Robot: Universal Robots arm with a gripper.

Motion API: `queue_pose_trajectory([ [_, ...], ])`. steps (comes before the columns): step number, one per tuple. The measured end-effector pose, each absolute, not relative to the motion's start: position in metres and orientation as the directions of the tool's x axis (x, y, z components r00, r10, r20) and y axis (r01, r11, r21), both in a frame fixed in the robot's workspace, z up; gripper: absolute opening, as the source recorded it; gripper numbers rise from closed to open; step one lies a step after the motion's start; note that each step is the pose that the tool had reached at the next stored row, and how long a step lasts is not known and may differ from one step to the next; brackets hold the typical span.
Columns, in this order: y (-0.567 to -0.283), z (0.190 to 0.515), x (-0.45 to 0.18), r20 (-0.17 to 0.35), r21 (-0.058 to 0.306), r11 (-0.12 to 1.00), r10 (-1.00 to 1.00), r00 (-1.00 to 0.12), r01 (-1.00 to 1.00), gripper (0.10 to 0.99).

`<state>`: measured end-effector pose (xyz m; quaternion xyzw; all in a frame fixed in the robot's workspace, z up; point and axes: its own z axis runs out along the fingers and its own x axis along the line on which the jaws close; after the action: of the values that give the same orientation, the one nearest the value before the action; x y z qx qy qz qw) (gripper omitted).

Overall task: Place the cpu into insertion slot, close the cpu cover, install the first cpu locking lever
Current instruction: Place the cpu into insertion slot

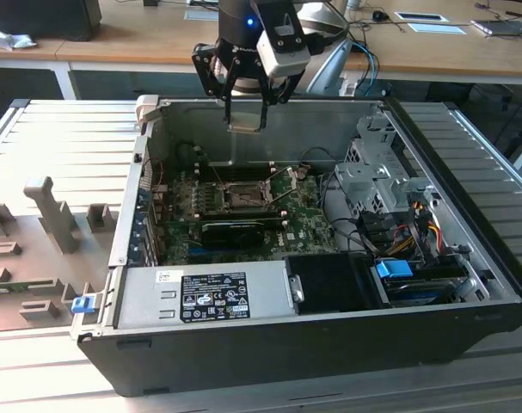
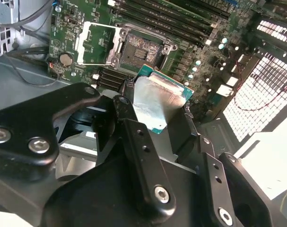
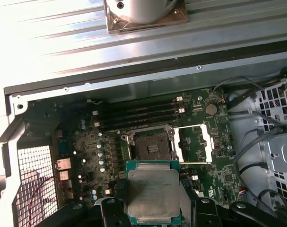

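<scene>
The gripper [image 1: 245,116] has its fingers [image 2: 134,137] clamped on the edges of the cpu [image 3: 152,191], holding it metal face up above the bare insertion slot [image 3: 150,145], beside which the cpu cover [image 3: 194,144] lies swung open, leaving the slot free to receive it.

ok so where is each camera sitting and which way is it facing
exterior view: off the arm, raised, looking down into the open black metal computer case; the black claw hangs over its far wall.
first wrist view: on the arm, looking down past the silver-grey square cpu in the claw onto the green motherboard.
second wrist view: on the arm, angled across the claw's black linkages toward the open silver frame cpu cover.
both wrist views share the held cpu, empty socket and open cover.
</scene>
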<state>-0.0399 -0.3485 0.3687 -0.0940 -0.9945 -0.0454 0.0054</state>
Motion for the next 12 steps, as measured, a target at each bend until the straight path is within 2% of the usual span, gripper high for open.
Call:
queue_pose_trajectory([
  [12,-0.3484,0.3663,-0.0406,0.019,0.089,0.943,0.322,-0.947,0.322,0.525],
])
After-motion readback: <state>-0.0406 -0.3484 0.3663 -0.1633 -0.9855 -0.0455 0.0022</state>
